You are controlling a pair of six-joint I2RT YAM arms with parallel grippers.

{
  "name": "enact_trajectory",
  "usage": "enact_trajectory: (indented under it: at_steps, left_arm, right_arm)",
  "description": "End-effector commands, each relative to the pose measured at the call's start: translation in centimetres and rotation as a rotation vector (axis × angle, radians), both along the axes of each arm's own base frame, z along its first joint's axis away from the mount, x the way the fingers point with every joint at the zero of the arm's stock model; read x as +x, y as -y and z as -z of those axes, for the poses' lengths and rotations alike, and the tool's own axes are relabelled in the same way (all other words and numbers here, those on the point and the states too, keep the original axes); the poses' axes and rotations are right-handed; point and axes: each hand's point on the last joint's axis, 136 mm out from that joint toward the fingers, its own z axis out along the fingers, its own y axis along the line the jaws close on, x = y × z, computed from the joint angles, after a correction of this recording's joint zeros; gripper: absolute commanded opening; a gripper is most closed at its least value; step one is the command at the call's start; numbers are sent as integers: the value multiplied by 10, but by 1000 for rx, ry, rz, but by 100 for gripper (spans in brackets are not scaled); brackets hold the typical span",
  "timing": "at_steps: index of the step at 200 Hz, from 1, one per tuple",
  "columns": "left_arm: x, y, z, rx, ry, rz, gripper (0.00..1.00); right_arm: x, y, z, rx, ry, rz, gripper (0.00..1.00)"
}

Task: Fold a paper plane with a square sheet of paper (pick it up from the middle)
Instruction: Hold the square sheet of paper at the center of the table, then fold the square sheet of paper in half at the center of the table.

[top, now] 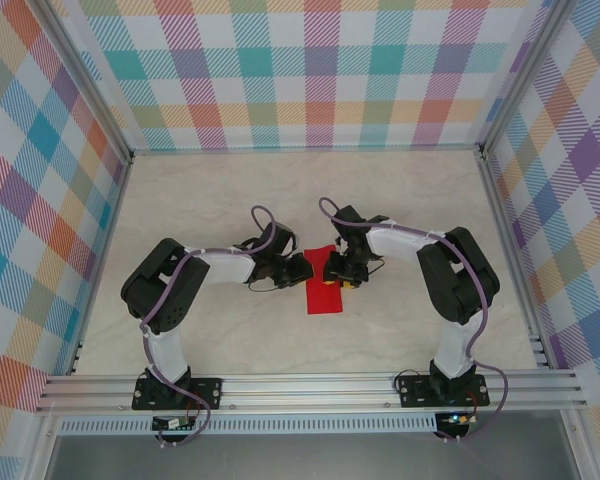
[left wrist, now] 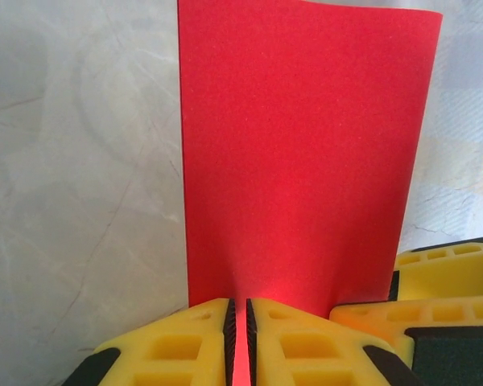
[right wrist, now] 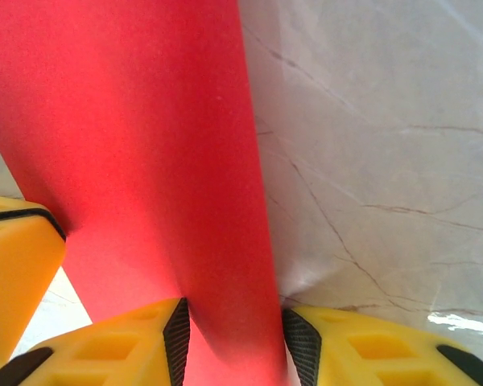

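**Early stage: both hands on the sheet, no plane shape yet**

Left hand [left wrist: 239,330]: jaws almost closed, pinching the edge of the sheet of paper [left wrist: 298,161]. The sheet of paper sits mid-table [top: 180,200] between the 2 hands. It lies on the table and looks narrower than square; possibly 1 fold is made, cannot confirm. Right hand [right wrist: 233,338]: jaws partly apart, red paper filling the gap, but not gripped. Nose and wing folds not yet made.

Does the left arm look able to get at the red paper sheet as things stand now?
Probably yes. The left gripper has its jaws almost together, with a strip of the red sheet pinched in the slit between them. Nothing stands in the way.
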Motion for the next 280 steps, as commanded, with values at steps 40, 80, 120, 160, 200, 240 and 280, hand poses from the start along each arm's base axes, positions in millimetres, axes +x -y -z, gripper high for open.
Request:
enact_trajectory:
  at_steps: [40, 80, 120, 160, 200, 240, 280]
  left_arm:
    - [-28, -25, 44, 179, -114, 17, 13]
    - [-32, -30, 53, 199, -128, 21, 12]
    - [-33, -31, 60, 213, -140, 19, 11]
    - [-37, -34, 64, 219, -165, 7, 10]
    - [-40, -39, 67, 239, -178, -4, 9]
    - [-43, -44, 72, 265, -192, -15, 9]
    - [-47, -51, 79, 295, -201, -20, 8]
  right_arm:
    - [8, 14, -21, -19, 92, 30, 56]
    - [19, 21, -66, 13, 218, 72, 56]
    - [21, -8, -79, 152, 232, 24, 34]
    - [22, -35, -68, 230, 161, -15, 17]
    - [20, -46, -52, 221, 113, -35, 16]
    - [19, -39, -27, 158, 74, -37, 16]
    - [14, -23, -8, 118, 60, -26, 16]
